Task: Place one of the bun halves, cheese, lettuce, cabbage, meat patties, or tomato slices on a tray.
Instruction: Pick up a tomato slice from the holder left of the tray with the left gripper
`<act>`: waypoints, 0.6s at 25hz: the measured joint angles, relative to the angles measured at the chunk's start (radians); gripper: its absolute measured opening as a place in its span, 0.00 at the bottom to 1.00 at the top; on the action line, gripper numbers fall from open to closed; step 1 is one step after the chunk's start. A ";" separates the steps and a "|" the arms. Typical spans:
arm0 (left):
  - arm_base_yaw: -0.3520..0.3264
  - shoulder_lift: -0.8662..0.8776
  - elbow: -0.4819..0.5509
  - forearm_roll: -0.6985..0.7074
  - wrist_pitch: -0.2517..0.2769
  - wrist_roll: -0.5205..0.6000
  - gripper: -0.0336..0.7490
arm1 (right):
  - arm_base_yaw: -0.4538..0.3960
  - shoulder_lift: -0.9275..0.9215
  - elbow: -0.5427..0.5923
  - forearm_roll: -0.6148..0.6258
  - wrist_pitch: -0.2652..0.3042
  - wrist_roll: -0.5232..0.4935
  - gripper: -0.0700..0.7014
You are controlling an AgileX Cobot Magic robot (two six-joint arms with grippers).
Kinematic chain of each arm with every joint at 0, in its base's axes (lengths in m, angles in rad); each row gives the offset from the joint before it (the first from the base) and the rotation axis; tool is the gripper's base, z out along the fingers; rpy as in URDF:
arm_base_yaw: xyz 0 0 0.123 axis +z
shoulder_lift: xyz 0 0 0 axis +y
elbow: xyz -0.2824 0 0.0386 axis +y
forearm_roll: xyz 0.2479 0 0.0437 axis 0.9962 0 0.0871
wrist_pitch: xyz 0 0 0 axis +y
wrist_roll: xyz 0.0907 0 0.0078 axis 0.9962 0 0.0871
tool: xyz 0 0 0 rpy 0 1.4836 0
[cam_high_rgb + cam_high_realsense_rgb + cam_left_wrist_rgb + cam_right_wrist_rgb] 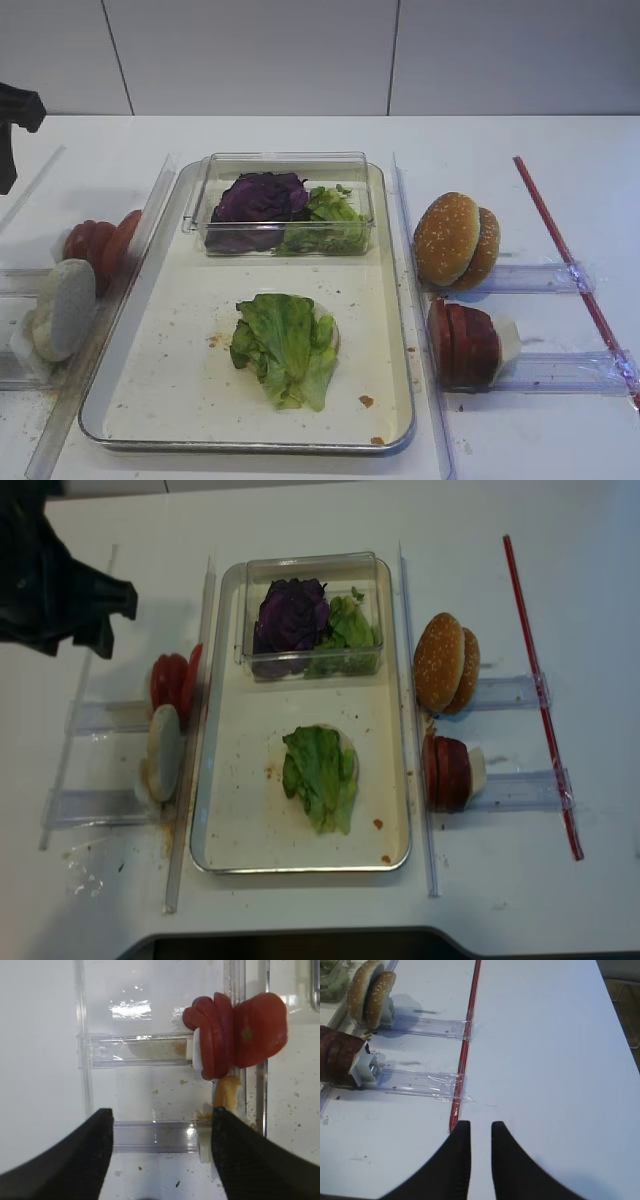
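On the tray [150,352]: one lettuce [285,346] pile over a pale round, midway along the floor; one clear box [285,165] at the far end with one cabbage [258,197] clump and more green leaves. Left of the tray: tomato slices [235,1035] standing on edge, three or so, plus one pale disc [64,308]. Right: two bun halves [457,239], meat patties [463,343] stacked on edge. No writing readable. Left gripper [161,1125] spread wide, nothing between, just short of the tomatoes. Right gripper [481,1135] slightly apart, over bare table beside a red strip [465,1055].
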 joint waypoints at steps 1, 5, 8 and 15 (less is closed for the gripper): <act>0.000 0.009 -0.002 -0.004 0.000 0.006 0.57 | 0.000 0.000 0.000 0.000 0.000 0.000 0.27; 0.000 0.035 -0.009 -0.033 0.000 0.013 0.57 | 0.000 0.000 0.000 0.000 0.000 0.000 0.27; 0.000 0.045 -0.022 -0.057 -0.002 0.030 0.57 | 0.000 0.000 0.000 0.000 0.000 0.000 0.27; -0.068 0.094 -0.063 -0.072 -0.002 0.037 0.57 | 0.000 0.000 0.000 0.000 0.000 0.000 0.27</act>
